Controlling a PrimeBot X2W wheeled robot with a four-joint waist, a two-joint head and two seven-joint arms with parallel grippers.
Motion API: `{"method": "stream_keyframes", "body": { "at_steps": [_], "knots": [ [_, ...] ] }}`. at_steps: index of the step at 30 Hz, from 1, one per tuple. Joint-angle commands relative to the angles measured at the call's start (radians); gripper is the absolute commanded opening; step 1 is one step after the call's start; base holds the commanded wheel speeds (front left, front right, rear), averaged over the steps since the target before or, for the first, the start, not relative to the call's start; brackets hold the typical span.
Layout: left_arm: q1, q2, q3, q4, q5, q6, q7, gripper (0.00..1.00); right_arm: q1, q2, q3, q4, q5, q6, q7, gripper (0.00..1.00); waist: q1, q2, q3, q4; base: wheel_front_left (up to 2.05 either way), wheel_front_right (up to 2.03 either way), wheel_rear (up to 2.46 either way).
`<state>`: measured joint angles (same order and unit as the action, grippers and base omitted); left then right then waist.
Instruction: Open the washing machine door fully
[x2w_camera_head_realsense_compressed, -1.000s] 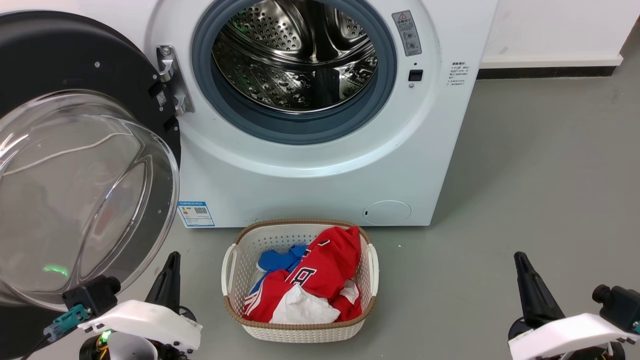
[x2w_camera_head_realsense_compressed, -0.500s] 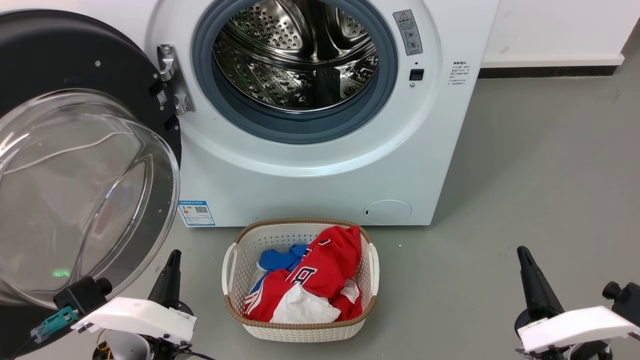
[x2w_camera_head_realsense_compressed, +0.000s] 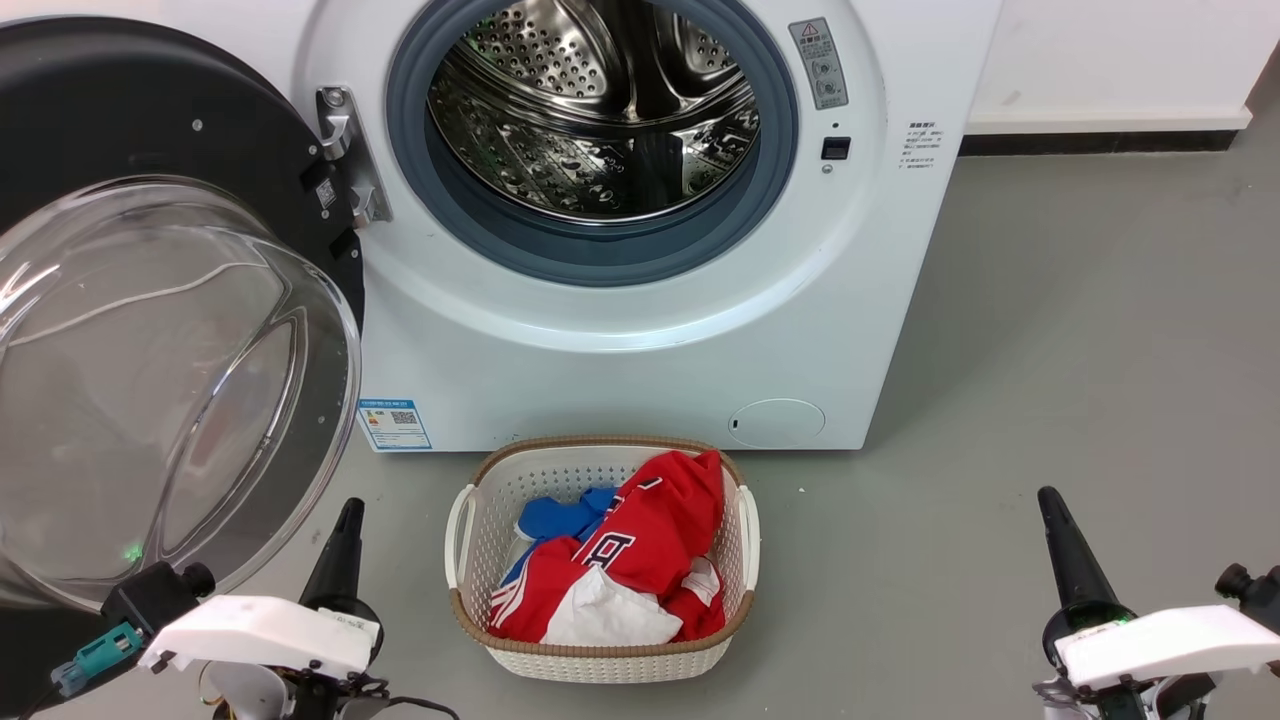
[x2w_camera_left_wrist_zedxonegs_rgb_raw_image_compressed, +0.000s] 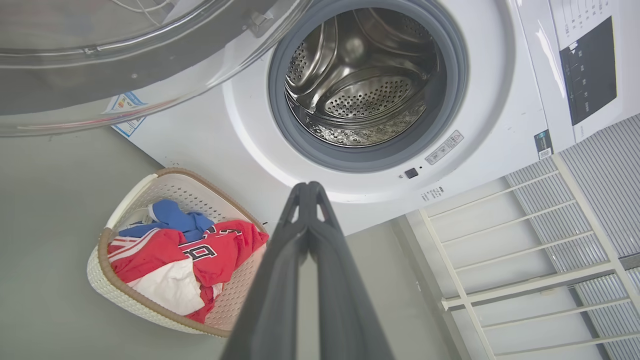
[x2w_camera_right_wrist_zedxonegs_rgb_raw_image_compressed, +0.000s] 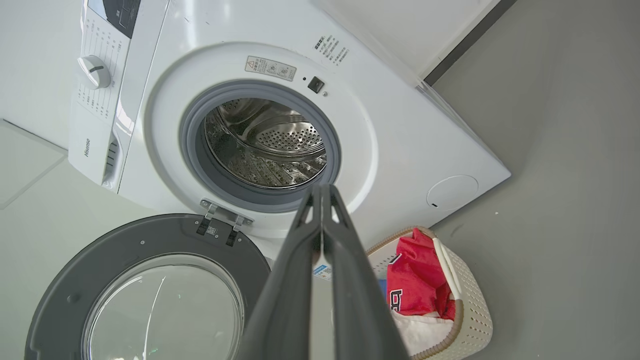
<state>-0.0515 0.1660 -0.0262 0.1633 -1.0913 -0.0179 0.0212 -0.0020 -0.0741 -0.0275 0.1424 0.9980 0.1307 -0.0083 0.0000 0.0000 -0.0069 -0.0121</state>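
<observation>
The washing machine door (x2w_camera_head_realsense_compressed: 120, 110) is hanging wide open beside the washing machine (x2w_camera_head_realsense_compressed: 620, 370) as the left claw (x2w_camera_head_realsense_compressed: 349, 508) and right claw (x2w_camera_head_realsense_compressed: 1046, 497), both pressed together, are almost still, suggesting the job is finishing.

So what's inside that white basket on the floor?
The basket holds a red jersey, a blue garment and a white cloth; anything beneath them is covered.

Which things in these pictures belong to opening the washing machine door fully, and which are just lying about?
Belong to the job:
washing machine door
washing machine

Just lying about:
laundry basket
red shirt
blue garment
white rack
</observation>
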Motion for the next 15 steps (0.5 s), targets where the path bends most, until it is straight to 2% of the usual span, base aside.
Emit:
{"method": "stream_keyframes", "body": {
  "at_steps": [1, 15],
  "knots": [
    [-0.027, -0.001, 0.009, -0.006, -0.018, -0.01, 0.002, 0.0, -0.029, -0.007, -0.003, -0.005, 0.025, 0.0, 0.002, 0.0, 0.0, 0.0, 0.0, 0.0, 0.0, 0.0, 0.0],
    [-0.037, -0.029, 0.042, 0.015, -0.144, -0.036, 0.025, 0.0, -0.049, -0.008, -0.013, 0.022, 0.181, 0.0, 0.024, 0.0, 0.0, 0.0, 0.002, 0.002, 0.0, 0.0, 0.0]
  ]
}}
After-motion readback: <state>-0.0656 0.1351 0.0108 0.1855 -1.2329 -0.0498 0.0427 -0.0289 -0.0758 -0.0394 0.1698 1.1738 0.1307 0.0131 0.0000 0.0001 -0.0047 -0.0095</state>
